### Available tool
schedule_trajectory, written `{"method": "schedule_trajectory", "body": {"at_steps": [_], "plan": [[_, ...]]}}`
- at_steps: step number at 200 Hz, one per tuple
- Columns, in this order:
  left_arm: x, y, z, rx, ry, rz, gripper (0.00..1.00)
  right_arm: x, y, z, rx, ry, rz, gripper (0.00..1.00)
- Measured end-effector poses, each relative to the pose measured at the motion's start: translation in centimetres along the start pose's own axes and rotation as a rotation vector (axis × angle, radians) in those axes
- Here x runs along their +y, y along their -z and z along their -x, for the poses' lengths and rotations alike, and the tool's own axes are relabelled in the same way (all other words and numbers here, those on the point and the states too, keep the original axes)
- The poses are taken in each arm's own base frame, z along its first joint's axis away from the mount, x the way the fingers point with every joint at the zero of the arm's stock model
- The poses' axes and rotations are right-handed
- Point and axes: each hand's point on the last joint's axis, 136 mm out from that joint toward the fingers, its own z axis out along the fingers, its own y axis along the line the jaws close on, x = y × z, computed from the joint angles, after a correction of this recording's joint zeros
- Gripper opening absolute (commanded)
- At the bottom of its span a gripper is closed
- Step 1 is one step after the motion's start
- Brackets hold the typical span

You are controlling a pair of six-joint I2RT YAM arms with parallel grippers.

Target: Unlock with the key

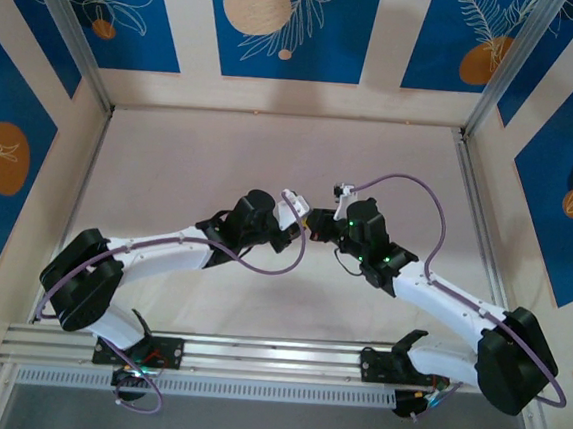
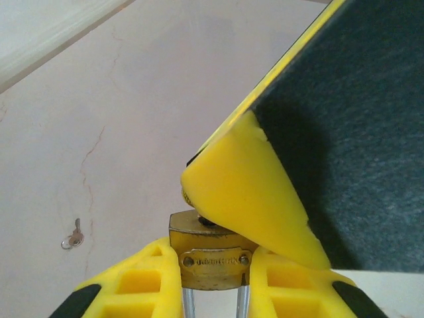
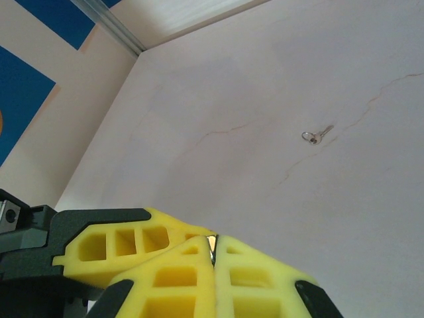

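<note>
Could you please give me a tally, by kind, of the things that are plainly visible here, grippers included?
Padlock: 1
Loose key on the table: 1
Grippers: 2, the left gripper and the right gripper
Total: 4
A sliver at the right gripper's tip is too hidden to name.

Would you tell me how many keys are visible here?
1 plainly: a silvery spare key lies loose on the table. A second key may be hidden, pinched in the shut right tool against the padlock that the left tool holds.
</note>
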Motion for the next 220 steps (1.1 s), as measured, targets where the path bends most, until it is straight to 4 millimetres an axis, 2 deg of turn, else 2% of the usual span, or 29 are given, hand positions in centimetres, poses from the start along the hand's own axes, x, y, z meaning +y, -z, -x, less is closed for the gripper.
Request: {"method": "schedule_trajectory", "body": {"at_steps": [20,43,69,111,161,220], "plan": [[0.0,0.0,-0.2,0.007,0.0,-0.002,0.16,-0.1,0.0,0.0,0.01,-0.006,0.011,0.12],[0.0,0.0,0.0,0.003,-0.013,-0.003,0.16,-0.3,0.4,0.2,0.027,-0.032,0.031,0.26],[0.1,0.0,0.7,0.0,-0.04,-0.001,0.16,-0.9,1.7,1.5,0.015,-0.086,0.052,0.35],[0.0,0.1,0.3,0.046,-0.075,-0.008,0.16,-1.6,3.4,3.8,-0.026,-0.145,0.084,0.39],[0.4,0.2,-1.2,0.136,-0.13,0.004,0.17,-1.6,3.0,3.9,0.013,-0.16,0.08,0.39],[1.0,0.7,-2.3,0.222,-0.236,0.025,0.17,-5.6,1.6,1.9,0.105,-0.238,-0.027,0.54]]}}
